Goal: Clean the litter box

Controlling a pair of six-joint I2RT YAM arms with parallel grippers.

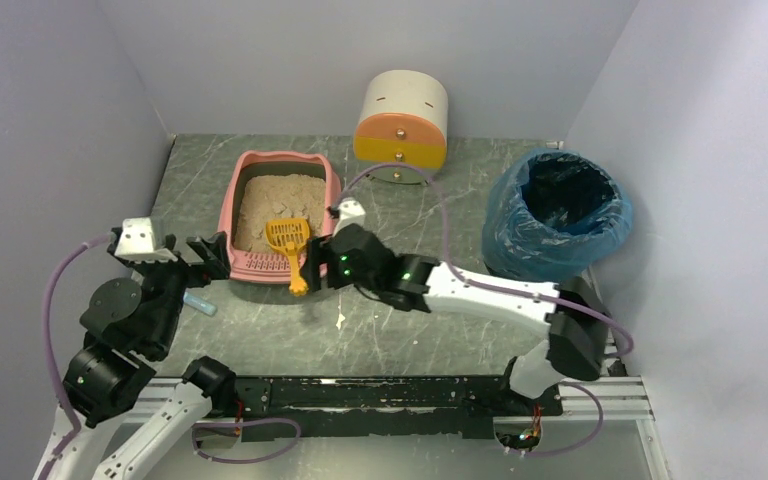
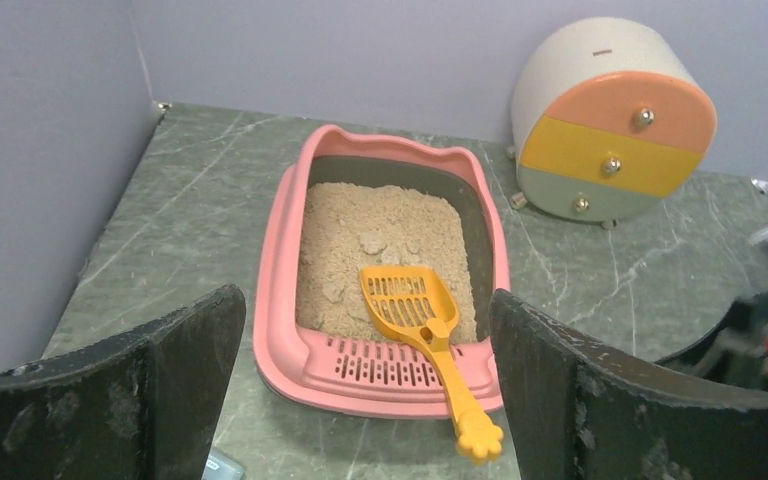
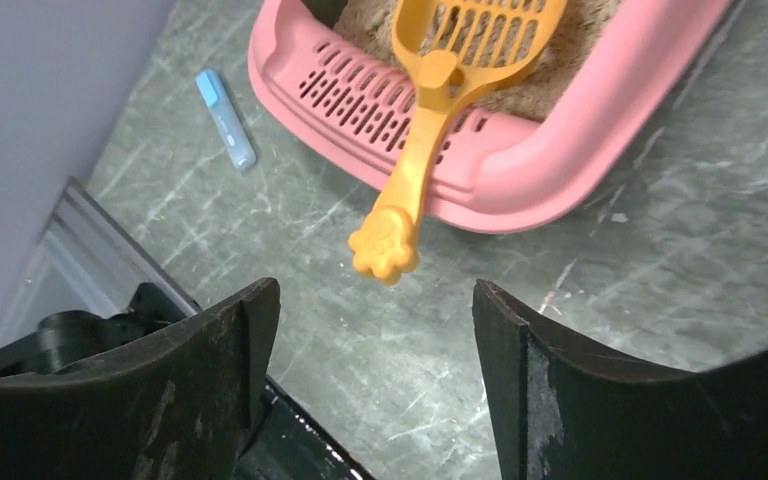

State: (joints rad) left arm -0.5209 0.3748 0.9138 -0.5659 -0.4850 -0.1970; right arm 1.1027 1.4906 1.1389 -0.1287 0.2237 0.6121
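Fingers (image 2: 160, 390) of the left gripper (image 1: 208, 256) stand wide apart at the left of the table (image 1: 430, 330), holding nothing and closing on nothing; in the top view they sit just beside the near left corner of the litter box (image 1: 228, 215), and whether they brush its rim cannot be told. A small blue tube (image 1: 200, 302) lies flat on the table under that arm, close to the same corner and apart from the box. The pink litter box rests toward the back left of the table, its cat-ear rim facing the far wall and its slotted ledge (image 2: 380, 360) facing the arms, with beige litter (image 2: 380, 235) filling the basin. An orange scoop (image 1: 288, 240) lies in it: the slotted head rests on the litter at the near end, the handle crosses the ledge, and the paw-shaped tip (image 3: 385, 250) juts past the near rim over the table. The right gripper (image 1: 315, 262) hovers just right of that handle with its jaws spread wide and empty; in its wrist view the paw tip sits ahead of the gap, touching neither finger (image 3: 220, 360). Farther right, a cream-and-orange drawer unit (image 1: 402, 125) stands at the back wall, and a blue-lined bin (image 1: 557, 215) stands upright at the right edge, well apart from the box.
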